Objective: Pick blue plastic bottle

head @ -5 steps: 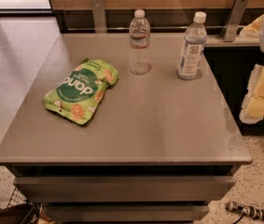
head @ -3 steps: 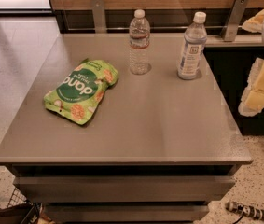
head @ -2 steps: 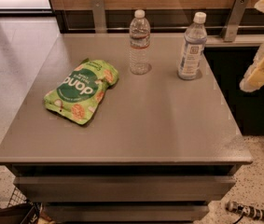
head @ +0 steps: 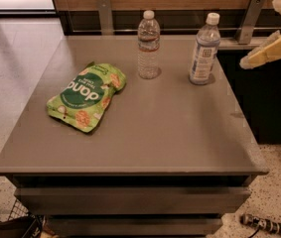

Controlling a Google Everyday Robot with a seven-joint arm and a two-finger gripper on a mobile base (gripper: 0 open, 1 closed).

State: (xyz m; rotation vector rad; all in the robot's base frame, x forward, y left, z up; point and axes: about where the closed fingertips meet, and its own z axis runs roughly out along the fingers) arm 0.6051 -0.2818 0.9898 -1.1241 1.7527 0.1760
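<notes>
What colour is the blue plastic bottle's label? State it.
White with blue print on the blue plastic bottle, camera view; end effector at the frame's right edge.

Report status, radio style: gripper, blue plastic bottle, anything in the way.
Gripper open, beyond the table right edge. Blue plastic bottle upright at back right, untouched. Clear bottle and green pouch sit left of it; nothing between.

Dim even indoor light; bright glare on floor (head: pixel 18 14) top left; end effector (head: pixel 253 58) pale at right edge.
</notes>
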